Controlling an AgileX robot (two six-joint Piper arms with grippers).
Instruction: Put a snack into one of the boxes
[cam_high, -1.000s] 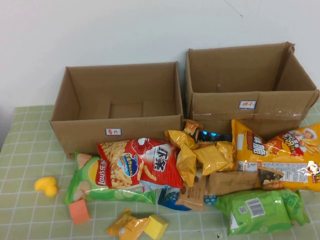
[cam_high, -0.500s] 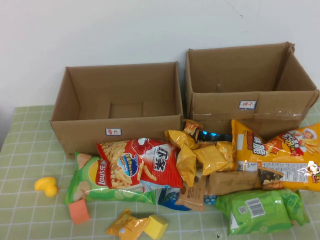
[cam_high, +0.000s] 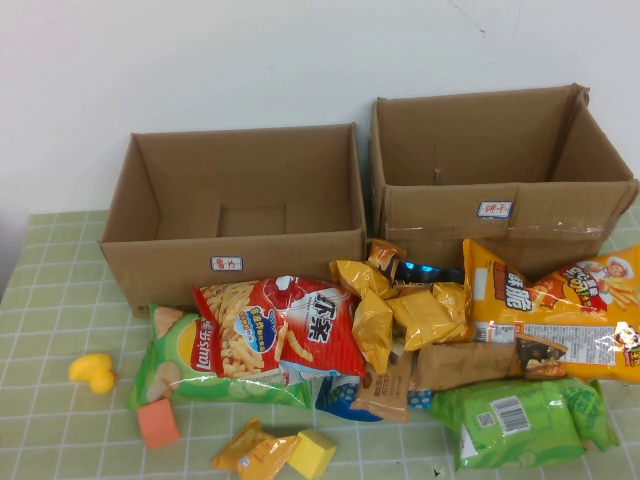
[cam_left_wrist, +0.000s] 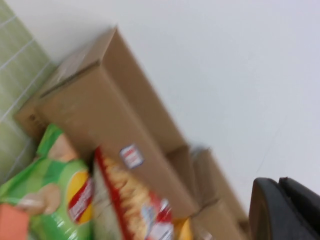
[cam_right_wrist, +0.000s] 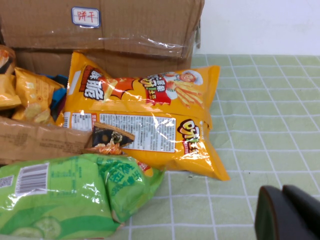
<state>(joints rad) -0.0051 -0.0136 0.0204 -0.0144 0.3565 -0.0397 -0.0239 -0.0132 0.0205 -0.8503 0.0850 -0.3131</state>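
Two open cardboard boxes stand at the back: the left box (cam_high: 235, 215) and the right box (cam_high: 500, 170), both empty. In front lies a pile of snacks: a red chip bag (cam_high: 280, 330), a green chip bag (cam_high: 185, 365), small yellow packs (cam_high: 420, 310), a brown pack (cam_high: 465, 365), a big orange bag (cam_high: 560, 310) and a green bag (cam_high: 520, 420). Neither arm shows in the high view. My left gripper (cam_left_wrist: 282, 210) is shut and empty, off to the left of the snacks. My right gripper (cam_right_wrist: 285, 212) is shut and empty over the cloth, right of the orange bag (cam_right_wrist: 150, 120).
A yellow duck toy (cam_high: 92, 372), an orange block (cam_high: 158, 423), a yellow block (cam_high: 312, 453) and a yellow packet (cam_high: 250, 450) lie near the front left. The table has a green checked cloth (cam_high: 50, 300). A white wall stands behind the boxes.
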